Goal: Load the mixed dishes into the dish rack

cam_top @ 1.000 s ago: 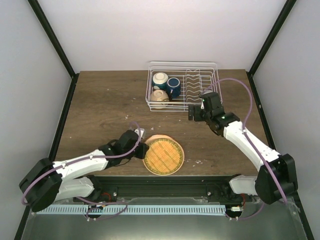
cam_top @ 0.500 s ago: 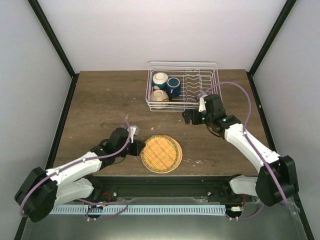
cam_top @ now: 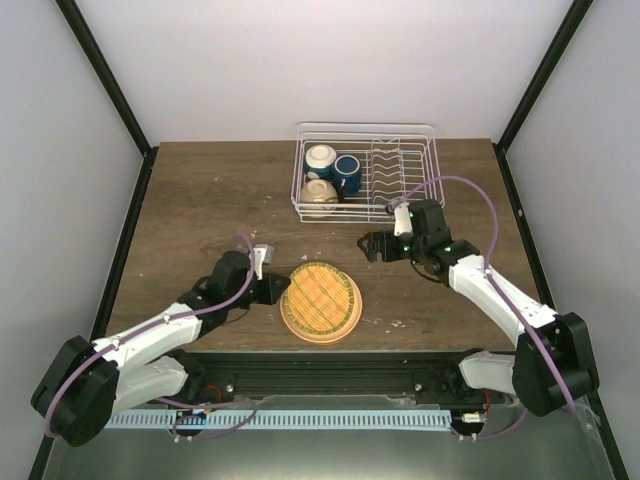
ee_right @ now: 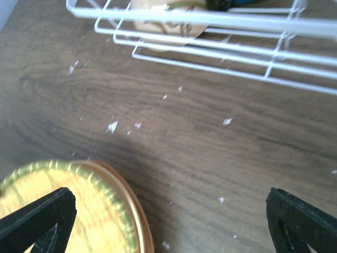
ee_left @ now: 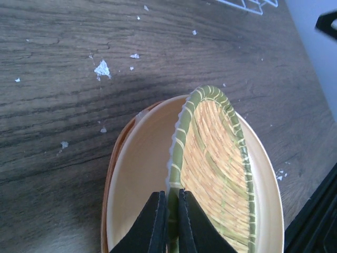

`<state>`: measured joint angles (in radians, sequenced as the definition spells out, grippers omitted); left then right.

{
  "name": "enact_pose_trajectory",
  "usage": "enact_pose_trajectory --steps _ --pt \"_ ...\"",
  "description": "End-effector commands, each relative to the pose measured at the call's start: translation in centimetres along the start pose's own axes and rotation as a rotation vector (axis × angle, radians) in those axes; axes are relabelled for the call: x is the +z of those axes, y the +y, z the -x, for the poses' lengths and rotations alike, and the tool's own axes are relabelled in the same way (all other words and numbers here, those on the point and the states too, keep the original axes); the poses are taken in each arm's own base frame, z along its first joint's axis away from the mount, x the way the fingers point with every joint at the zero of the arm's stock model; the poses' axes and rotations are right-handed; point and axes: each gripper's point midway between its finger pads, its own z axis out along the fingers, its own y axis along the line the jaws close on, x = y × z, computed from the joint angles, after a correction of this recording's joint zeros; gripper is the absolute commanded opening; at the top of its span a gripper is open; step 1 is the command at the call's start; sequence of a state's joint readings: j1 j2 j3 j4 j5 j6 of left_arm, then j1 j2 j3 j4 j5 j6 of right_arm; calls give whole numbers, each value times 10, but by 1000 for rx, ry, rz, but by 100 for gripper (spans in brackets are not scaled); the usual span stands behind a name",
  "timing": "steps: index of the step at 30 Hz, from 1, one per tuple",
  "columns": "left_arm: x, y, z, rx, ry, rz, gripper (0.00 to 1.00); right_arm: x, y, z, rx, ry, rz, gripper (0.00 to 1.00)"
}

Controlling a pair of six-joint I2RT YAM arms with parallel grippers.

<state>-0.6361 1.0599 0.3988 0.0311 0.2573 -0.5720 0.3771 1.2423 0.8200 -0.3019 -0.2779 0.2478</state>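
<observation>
Plate (cam_top: 320,302) at the bench's (cam_top: 200,210) 6 o'clock, set for handover.
Left tool (ee_left: 169,203) pinches its 9 o'clock rim, seemingly tipping it up for the spread right tool (cam_top: 370,245) hovering toward the rack (cam_top: 400,170).

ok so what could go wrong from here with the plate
1. The left gripper pinches only the thin green rim of the woven-patterned top plate, which is tilted up off the plates under it. The top plate may slip from the narrow grip.
2. The right gripper hovers open close to the plate, so the two arms could bump if both close in on it.
</observation>
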Motion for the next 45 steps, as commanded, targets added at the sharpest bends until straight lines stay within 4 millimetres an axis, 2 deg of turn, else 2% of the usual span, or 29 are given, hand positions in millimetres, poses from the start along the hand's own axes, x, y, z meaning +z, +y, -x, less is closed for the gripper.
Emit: enact_pose_trajectory --steps 1,8,13,29,35,45 --pt "-4 -13 14 -19 -55 -120 0 -10 26 -3 -45 -27 162 100" --pt "-7 -23 20 11 -68 -169 0 -6 45 -25 -106 -11 318 100" --pt "-5 -24 20 19 -60 -179 0 4 53 -39 -144 -12 411 100" --pt "-3 -23 18 39 -52 -177 0 46 62 -64 -307 -21 509 99" --pt "-3 -25 17 53 -44 -184 0 50 76 -62 -352 -41 599 95" --pt "0 -28 18 68 -38 -202 0 65 99 -74 -401 12 715 80"
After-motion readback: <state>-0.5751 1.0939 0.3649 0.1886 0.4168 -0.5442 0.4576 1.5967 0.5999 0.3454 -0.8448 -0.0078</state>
